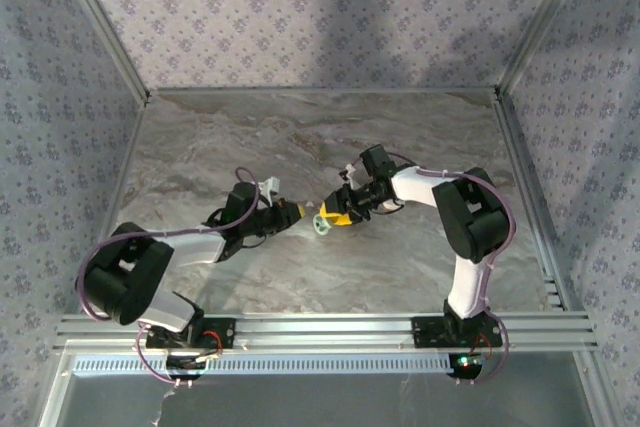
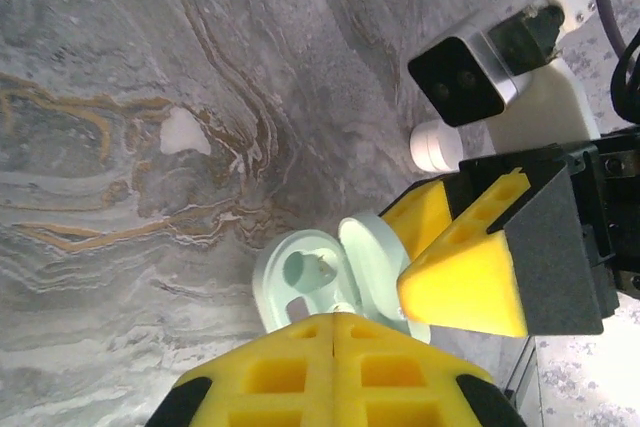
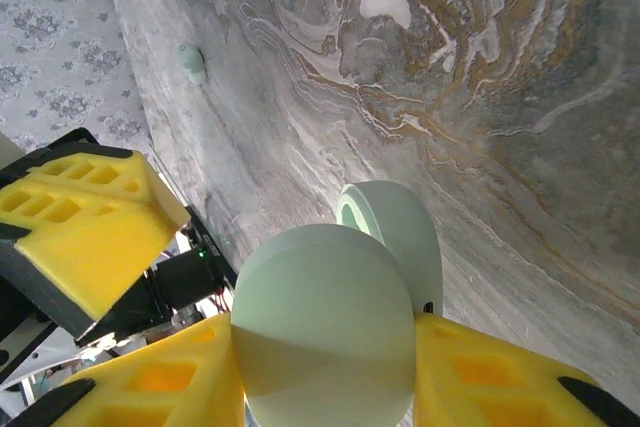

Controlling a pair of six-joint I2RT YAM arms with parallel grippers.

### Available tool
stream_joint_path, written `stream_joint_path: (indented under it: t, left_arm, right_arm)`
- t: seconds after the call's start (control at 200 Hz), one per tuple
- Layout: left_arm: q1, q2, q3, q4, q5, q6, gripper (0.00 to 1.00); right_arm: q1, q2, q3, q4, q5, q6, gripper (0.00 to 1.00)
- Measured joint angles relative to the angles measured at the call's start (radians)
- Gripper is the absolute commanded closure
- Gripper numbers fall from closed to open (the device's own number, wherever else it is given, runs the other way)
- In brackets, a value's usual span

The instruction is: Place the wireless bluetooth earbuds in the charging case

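My right hand (image 3: 325, 367) clamps the open case (image 2: 295, 282); I should centre my shut left hand (image 2: 333, 327) above it.

The open pale-green charging case (image 3: 325, 317) sits in the right pincer (image 3: 330, 387), one earbud (image 3: 192, 62) lying apart.

Nothing readable here as far as I can see: no text, labels, brand marks or numbers that I can make out in any of the views.
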Motion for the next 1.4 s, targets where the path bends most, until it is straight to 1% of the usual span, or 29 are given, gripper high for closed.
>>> stream_joint_path:
  t: [0.17, 0.355, 0.68, 0.815, 0.959, 1.179, 1.404]
  left_arm:
    - [-0.027, 0.092, 0.023, 0.031, 0.006, -0.001, 1.0]
    - [-0.038, 0.194, 0.029, 0.088, 0.017, -0.018, 1.0]
    - [-0.075, 0.231, 0.064, 0.113, 0.018, -0.027, 1.0]
    - [-0.075, 0.233, 0.071, 0.1, 0.019, -0.027, 1.0]
    - [-0.079, 0.233, 0.086, 0.071, 0.019, -0.026, 0.99]
    - [-0.081, 0.234, 0.116, 0.045, 0.021, -0.023, 0.97]
    - [-0.088, 0.241, 0.128, 0.042, 0.021, -0.023, 0.94]
  right_arm:
    - [0.007, 0.009, 0.0, 0.026, -0.017, 0.003, 0.6]
    - [0.008, 0.031, 0.0, 0.05, -0.024, 0.012, 0.6]
    - [0.017, 0.061, 0.0, 0.069, -0.027, 0.022, 0.59]
    - [0.017, 0.066, 0.0, 0.074, -0.03, 0.022, 0.52]
    - [0.016, 0.067, 0.001, 0.066, -0.019, 0.019, 0.41]
    - [-0.003, 0.051, 0.001, 0.037, -0.009, -0.006, 0.32]
    - [-0.006, 0.01, 0.001, -0.036, 0.057, -0.052, 0.23]
